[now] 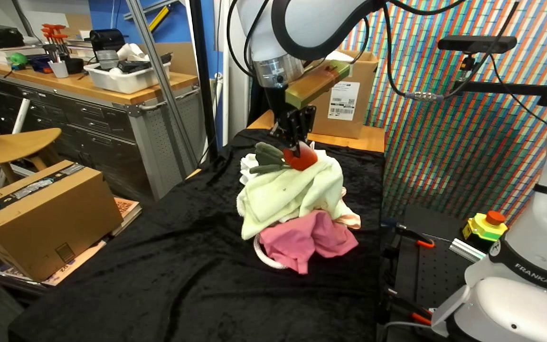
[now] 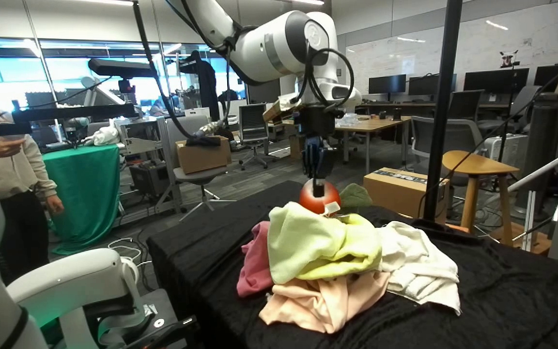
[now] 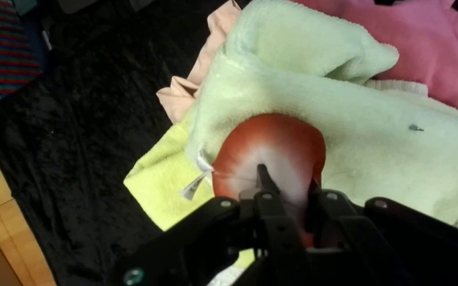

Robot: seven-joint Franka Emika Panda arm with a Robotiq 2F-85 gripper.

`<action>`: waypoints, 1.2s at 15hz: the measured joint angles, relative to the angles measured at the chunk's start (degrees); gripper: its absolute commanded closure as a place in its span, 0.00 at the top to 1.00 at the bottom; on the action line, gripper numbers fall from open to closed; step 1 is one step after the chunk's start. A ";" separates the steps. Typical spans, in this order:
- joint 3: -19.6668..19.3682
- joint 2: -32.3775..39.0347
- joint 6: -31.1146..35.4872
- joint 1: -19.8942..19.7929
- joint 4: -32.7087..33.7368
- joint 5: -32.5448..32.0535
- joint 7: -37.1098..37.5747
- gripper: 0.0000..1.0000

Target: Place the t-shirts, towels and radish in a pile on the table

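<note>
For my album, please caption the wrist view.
A robot gripper pinches a red toy radish over a pale green towel.

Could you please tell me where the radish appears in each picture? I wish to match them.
In an exterior view: radish slightly above and right of centre.
In an exterior view: radish slightly below and right of centre.
In the wrist view: radish slightly right of centre.
Shared landmark: pink cloth, visible in all three.
</note>
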 measured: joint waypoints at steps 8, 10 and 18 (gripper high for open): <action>0.12 -0.73 17.19 -1.60 -10.32 5.81 -1.59 0.09; 0.00 -0.36 21.19 -2.38 -12.24 6.46 -1.48 0.09; -0.17 1.62 23.37 -3.94 -14.06 10.87 -2.28 0.08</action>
